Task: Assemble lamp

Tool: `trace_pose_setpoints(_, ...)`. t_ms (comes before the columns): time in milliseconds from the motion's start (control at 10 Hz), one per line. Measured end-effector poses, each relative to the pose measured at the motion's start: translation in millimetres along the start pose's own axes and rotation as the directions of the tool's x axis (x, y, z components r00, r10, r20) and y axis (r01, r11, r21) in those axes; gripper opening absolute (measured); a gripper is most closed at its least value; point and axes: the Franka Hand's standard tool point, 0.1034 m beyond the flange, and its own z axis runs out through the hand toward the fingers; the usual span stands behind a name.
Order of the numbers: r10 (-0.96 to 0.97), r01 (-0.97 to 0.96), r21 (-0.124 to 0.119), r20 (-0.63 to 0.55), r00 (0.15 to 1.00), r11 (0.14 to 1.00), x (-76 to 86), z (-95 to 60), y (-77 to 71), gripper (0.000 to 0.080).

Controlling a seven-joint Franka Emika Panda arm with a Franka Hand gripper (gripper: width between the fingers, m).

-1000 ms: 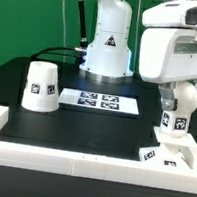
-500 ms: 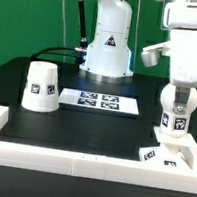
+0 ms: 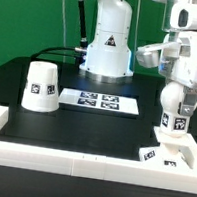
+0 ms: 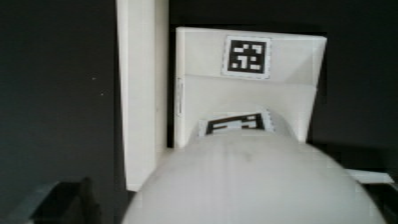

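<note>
The flat square base [image 3: 172,153] lies at the exterior view's right, against the white rail. The round bulb [image 3: 173,108] stands upright on it, its tag facing the camera. My gripper [image 3: 178,89] is around the bulb's top. In the wrist view the bulb [image 4: 240,165] fills the lower part, with the base [image 4: 285,75] under it. My gripper [image 4: 222,208] is open; a dark finger [image 4: 64,200] stands apart from the bulb's side. The cone-shaped shade [image 3: 40,86] stands alone at the exterior view's left.
The marker board [image 3: 104,102] lies in the middle, before the arm's pedestal [image 3: 106,52]. A white rail [image 3: 78,162] runs along the front and both sides; it also shows in the wrist view [image 4: 146,80], next to the base.
My wrist has turned above the bulb and its body now shows from another side. The bulb, base and shade have not moved.
</note>
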Motion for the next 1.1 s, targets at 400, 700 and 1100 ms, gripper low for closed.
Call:
trace_pose_setpoints(400, 0.134, -0.134, 0.002, -0.003, 0.991, 0.991, -0.8, 0.1, -0.2, 0.0574)
trace_pose_setpoints(700, 0.448, -0.448, 0.004, -0.002, 0.894, 0.894, -0.1, 0.5, -0.7, 0.0574)
trace_pose_setpoints(1100, 0.778, -0.778, 0.007, -0.003, 0.628, 0.628, 2.8, 0.0, -0.8, 0.0576)
